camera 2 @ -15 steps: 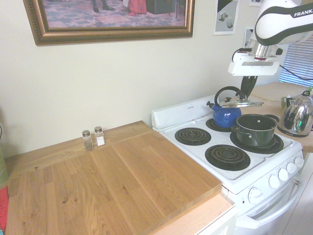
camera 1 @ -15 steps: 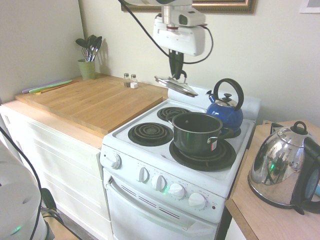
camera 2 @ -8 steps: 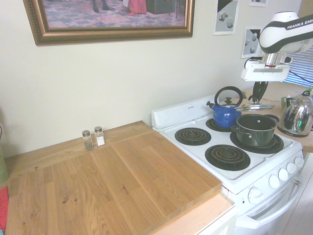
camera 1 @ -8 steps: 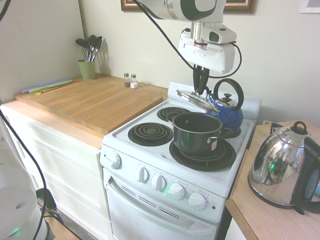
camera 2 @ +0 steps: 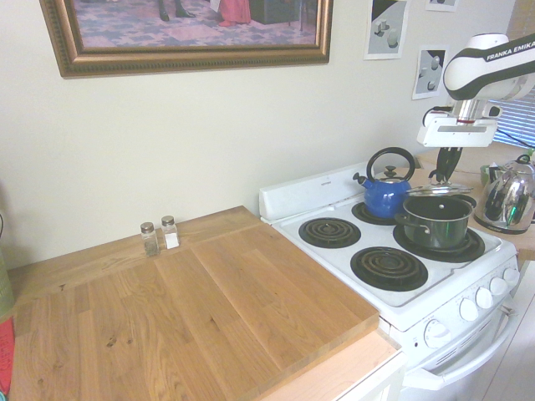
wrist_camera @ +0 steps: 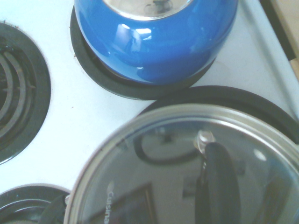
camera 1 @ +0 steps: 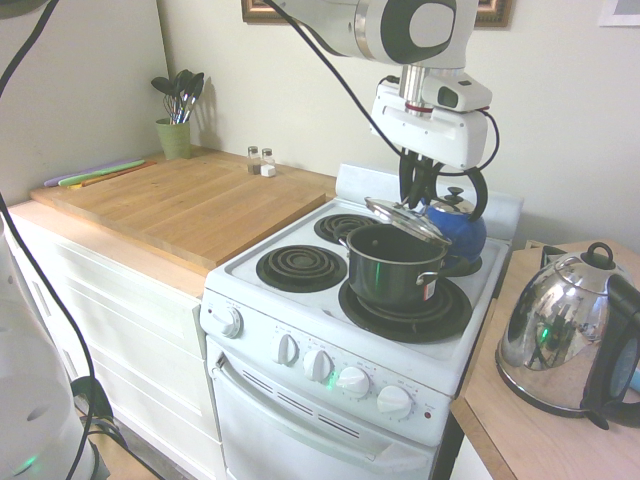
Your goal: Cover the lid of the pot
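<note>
Lid (camera 1: 405,219) tilted over pot (camera 1: 392,265)
Your gripper (camera 1: 417,196) pinches the knob tight; level the lid beneath the fingers so it seats.

dark green-black pot (camera 1: 392,268); clear silver-rimmed lid (camera 1: 405,219); blue kettle (camera 1: 455,226); white stove (camera 1: 300,325) with black coils

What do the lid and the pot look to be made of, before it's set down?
The lid: clear glass, since the scene shows through it, inside a brushed silvery rim, probably steel. The pot: glossy dark green-black walls with a bright metal rim, likely enamelled or coated metal; which one can't be told.
</note>
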Robot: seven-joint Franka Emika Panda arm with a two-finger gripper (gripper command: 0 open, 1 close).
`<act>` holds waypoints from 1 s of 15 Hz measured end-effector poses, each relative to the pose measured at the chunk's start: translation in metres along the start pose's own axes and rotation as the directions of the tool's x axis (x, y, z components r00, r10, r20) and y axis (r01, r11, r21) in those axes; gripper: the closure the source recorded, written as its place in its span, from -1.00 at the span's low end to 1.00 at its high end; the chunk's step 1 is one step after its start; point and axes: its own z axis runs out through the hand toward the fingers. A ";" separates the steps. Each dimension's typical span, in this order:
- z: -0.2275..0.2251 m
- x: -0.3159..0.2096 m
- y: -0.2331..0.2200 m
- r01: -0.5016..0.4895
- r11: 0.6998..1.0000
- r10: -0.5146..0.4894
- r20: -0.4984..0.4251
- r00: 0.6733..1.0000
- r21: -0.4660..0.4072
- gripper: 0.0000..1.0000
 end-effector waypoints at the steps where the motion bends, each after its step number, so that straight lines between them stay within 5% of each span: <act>1: 0.005 -0.001 -0.002 0.004 1.000 -0.004 0.003 1.000 -0.003 1.00; 12: 0.040 -0.026 0.021 0.048 0.998 -0.047 -0.025 0.999 0.042 1.00; 13: 0.040 -0.027 0.021 0.049 0.998 -0.048 -0.028 0.998 0.045 -1.00; 15: 0.040 -0.028 0.022 0.050 0.998 -0.049 -0.029 0.998 0.048 -1.00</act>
